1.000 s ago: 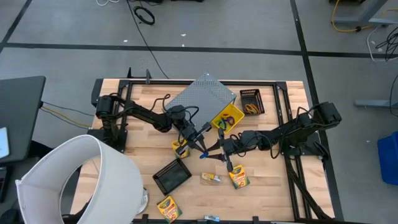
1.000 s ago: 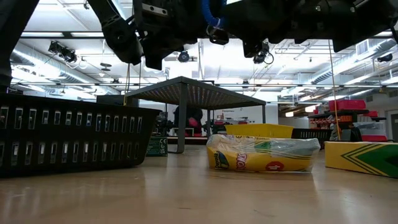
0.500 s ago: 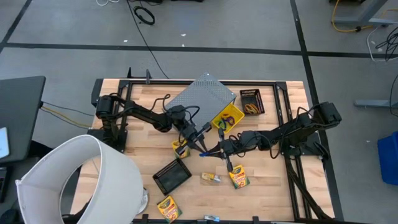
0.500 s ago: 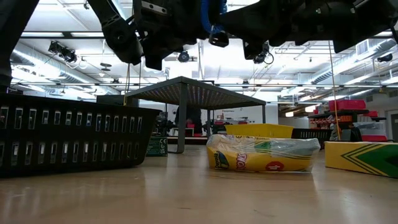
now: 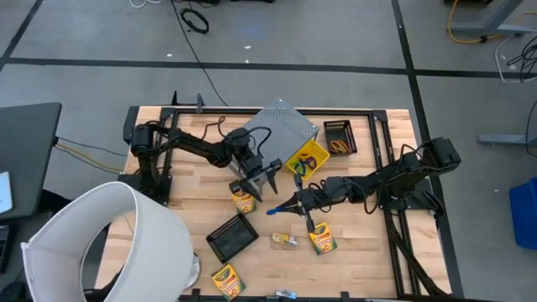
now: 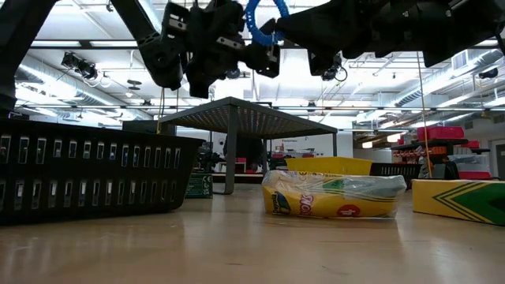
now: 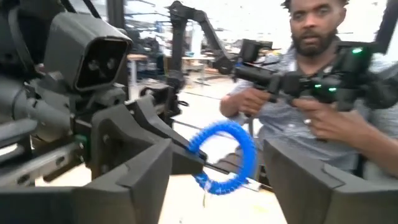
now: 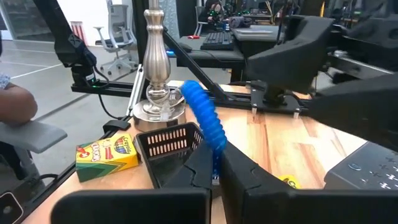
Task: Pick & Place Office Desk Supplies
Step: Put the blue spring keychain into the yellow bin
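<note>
A pale wooden desk [image 5: 361, 243] in a black metal frame stands on a grey concrete floor [image 5: 277, 33] crossed by dark tape lines. Black cables [image 5: 197, 18] lie coiled on the floor beyond it, and a yellow cable [image 5: 466, 25] lies farther off. The low view looks into a bright hall with ceiling ducts [image 6: 71, 63] and strip lights. A seated person [image 7: 311, 81] holds black controllers. An office chair [image 8: 115, 34] stands behind.
</note>
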`<action>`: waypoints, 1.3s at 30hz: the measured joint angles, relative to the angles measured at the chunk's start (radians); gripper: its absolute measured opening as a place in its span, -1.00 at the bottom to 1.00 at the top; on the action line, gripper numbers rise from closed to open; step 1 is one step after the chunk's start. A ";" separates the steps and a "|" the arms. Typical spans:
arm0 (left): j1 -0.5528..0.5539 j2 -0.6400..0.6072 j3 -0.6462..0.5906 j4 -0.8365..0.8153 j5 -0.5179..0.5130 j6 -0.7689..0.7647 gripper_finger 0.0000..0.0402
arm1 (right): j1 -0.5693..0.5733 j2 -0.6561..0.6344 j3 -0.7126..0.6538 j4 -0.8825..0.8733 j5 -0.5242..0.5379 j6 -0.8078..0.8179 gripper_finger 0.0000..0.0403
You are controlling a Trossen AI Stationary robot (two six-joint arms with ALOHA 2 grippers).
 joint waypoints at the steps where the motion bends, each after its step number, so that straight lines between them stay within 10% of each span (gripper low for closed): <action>1: 0.010 0.000 0.000 -0.007 0.017 -0.002 0.35 | 0.000 0.000 0.000 0.000 -0.001 0.000 -0.95; 17: 0.096 -0.006 -0.049 -0.078 0.118 -0.069 0.37 | -0.008 -0.013 0.000 -0.193 0.084 0.027 -0.95; 39: -0.027 -0.429 -0.434 -0.259 -0.795 0.222 0.36 | -0.019 -0.087 0.001 -0.356 0.174 0.056 -0.95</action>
